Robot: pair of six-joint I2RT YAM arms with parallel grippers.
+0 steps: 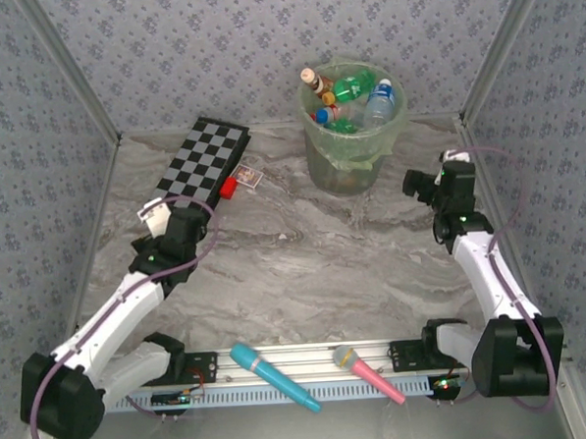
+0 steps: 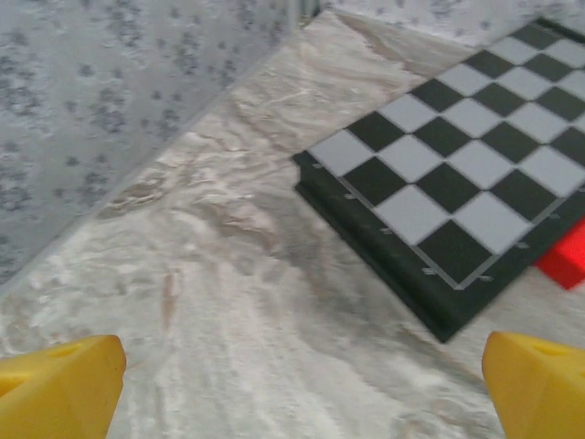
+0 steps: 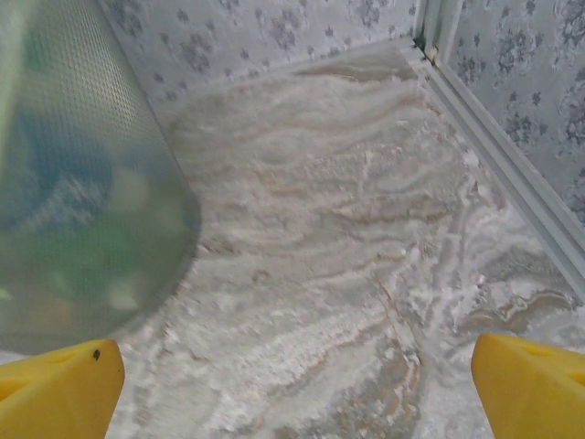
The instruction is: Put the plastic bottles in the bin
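The bin point(image 1: 318, 149), a pale green translucent bucket with a liner bag, stands at the back of the table. Several plastic bottles lie piled in it, among them a green one point(image 1: 355, 82), a clear one with a blue cap point(image 1: 379, 103) and a brown one point(image 1: 314, 81). My right gripper point(image 1: 446, 169) hovers open just right of the bin. In the right wrist view its yellow fingers point(image 3: 57, 391) stand wide apart over bare table, with the bin's wall point(image 3: 82, 201) at the left. My left gripper point(image 1: 165, 218) is open too, its fingers point(image 2: 57, 389) empty beside the chessboard.
A black and white chessboard point(image 1: 206, 160) point(image 2: 457, 165) lies at the back left, with a small red block point(image 1: 228, 187) point(image 2: 567, 261) and a card point(image 1: 248, 176) at its right edge. A cyan toy microphone point(image 1: 272, 376) and a pink one point(image 1: 368, 373) rest on the front rail.
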